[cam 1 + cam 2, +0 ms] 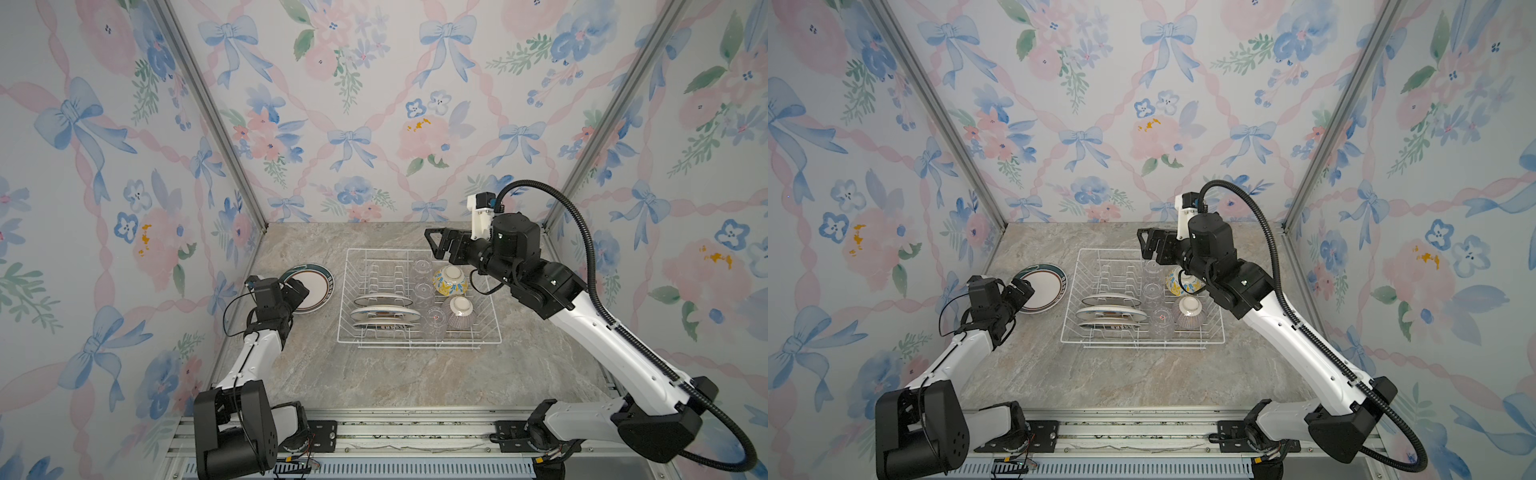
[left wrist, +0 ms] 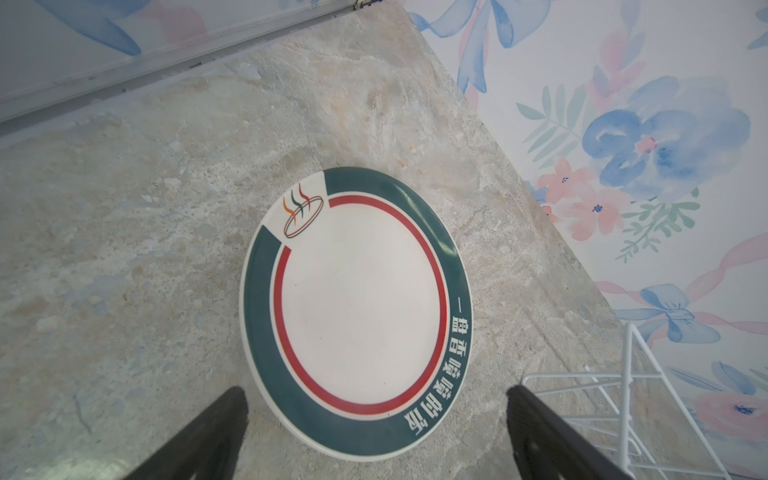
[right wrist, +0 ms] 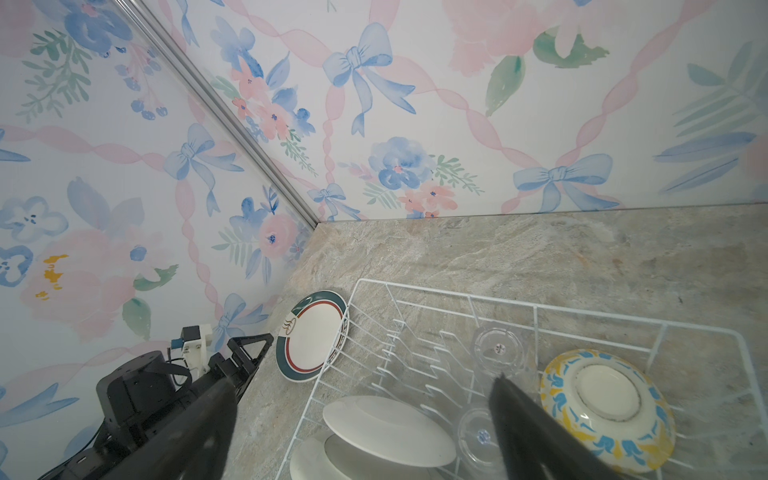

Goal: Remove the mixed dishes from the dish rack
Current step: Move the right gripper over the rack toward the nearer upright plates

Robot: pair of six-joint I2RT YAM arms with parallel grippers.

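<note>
The white wire dish rack stands mid-table. In it three plates stand on edge, with three clear glasses beside them, a yellow-blue floral bowl and a grey-striped bowl, both upside down. A fourth plate, green-rimmed, lies flat on the table left of the rack. My left gripper hangs open over its near edge, holding nothing. High above the rack's far rim, my right gripper is open and empty; the floral bowl shows beside one finger.
Floral walls close in the table on three sides, with metal corner posts. A metal rail with both arm bases runs along the front. The rack's corner is just right of my left gripper. Bare marble table stretches in front of the rack.
</note>
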